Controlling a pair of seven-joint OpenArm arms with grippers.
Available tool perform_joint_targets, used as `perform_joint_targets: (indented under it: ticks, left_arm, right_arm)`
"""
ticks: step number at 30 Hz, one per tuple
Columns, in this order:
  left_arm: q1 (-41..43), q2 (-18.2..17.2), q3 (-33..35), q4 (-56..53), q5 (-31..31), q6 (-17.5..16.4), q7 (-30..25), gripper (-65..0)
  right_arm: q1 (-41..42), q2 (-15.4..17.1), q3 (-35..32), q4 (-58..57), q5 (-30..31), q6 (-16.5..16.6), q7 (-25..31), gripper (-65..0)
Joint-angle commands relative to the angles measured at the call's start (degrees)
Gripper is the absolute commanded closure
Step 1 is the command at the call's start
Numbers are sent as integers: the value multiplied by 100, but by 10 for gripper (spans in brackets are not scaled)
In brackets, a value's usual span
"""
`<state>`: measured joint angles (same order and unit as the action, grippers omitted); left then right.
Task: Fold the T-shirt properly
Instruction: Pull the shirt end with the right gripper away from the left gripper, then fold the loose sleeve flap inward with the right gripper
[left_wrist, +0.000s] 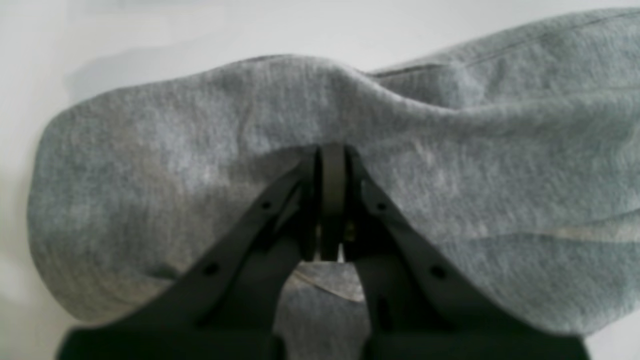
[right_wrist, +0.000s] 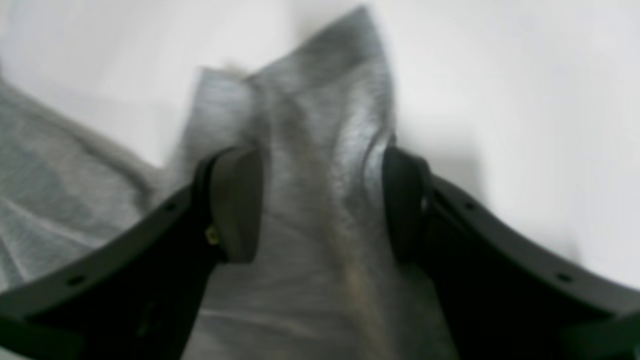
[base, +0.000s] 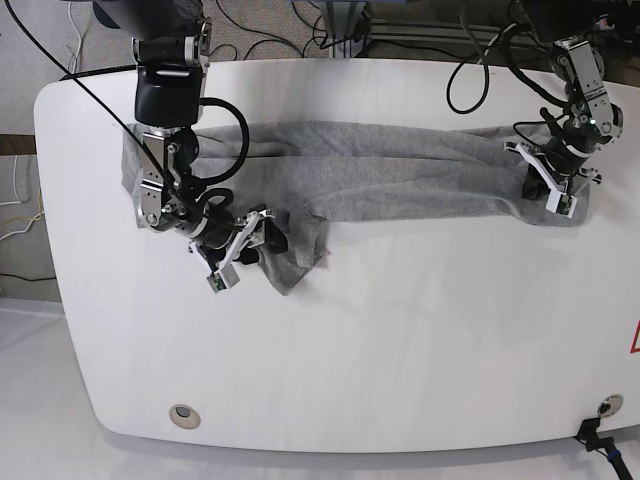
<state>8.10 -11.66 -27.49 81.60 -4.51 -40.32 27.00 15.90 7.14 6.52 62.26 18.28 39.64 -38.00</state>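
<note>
Base view: heather-grey cotton T-shirt (base: 390, 185) stretched across white rounded desk (base: 400, 350), left end effector (base: 553, 180) shut just above it, right end effector (base: 268, 235) spread wide astride a fold; cables (base: 300, 35) behind.

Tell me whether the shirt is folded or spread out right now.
Partly folded: the T-shirt lies as a long doubled band across the table, one corner trailing near the right gripper.
</note>
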Motion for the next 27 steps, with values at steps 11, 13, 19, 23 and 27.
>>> perform_joint_targets:
  ticks: [11,13,19,23,27]
  left_arm:
    - [-32,-87,-34,108,-28,32,-50,0]
    - [-32,-87,-34,108,-28,32,-50,0]
    - [-32,-87,-34,99,-28,32,-50,0]
    - [-32,-87,-34,99,-28,32,-50,0]
    - [-32,-87,-34,90,-28,32,-50,0]
  right_arm:
    - [-38,-252,-121,196,-48,36,-152,-129]
    - [-12,-243,-121,196,-57,36,-152,0]
    - [93,-217,-112,310,-74,36,-187,0]
    - [93,-208,-112,838,-48,36,-547,0]
    - [85,-235,11,1576,-48,36,-1145,0]
